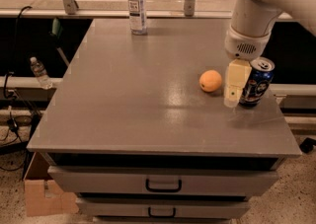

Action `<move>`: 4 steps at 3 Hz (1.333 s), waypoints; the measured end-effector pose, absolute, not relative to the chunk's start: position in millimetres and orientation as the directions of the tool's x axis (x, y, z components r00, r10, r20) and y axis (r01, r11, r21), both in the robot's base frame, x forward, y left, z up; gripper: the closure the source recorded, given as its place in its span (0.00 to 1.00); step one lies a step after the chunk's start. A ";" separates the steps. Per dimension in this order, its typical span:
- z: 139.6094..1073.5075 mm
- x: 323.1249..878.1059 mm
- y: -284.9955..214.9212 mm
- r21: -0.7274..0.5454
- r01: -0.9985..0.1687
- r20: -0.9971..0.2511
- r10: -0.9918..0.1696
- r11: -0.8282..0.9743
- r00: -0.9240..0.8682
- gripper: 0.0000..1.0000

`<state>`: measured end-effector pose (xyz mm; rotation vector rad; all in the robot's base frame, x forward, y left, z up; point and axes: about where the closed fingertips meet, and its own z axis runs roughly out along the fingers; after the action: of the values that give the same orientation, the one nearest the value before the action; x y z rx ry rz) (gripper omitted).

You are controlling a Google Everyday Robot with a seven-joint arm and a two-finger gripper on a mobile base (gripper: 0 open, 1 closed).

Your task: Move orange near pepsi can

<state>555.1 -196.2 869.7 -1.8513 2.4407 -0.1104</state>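
Observation:
The orange (pixel 211 80) lies on the grey table top (pixel 148 94) at the right side. The dark blue pepsi can (pixel 256 82) stands upright a short way to its right, near the table's right edge. My gripper (pixel 232 98) hangs down from the white arm between the two, just in front of the can's left side and a little right of the orange. It is open and holds nothing. The orange is free of the fingers (pixel 236 81).
A clear plastic water bottle (pixel 137 4) stands at the back of the table. Another small bottle (pixel 39 72) sits on a ledge to the left. Drawers (pixel 163 183) are below the table's front edge, and a cardboard box (pixel 47 196) is on the floor at left.

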 end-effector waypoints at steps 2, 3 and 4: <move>909.8 554.3 -202.0 -0.201 -0.942 -0.148 -0.959 0.268 -0.242 0.00; 950.8 537.7 -225.0 -0.292 -0.904 -0.289 -0.930 0.313 -0.229 0.00; 965.8 510.6 -254.3 -0.327 -0.864 -0.382 -0.890 0.383 -0.250 0.00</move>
<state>510.6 -254.3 965.8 -1.5032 2.1410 -0.0672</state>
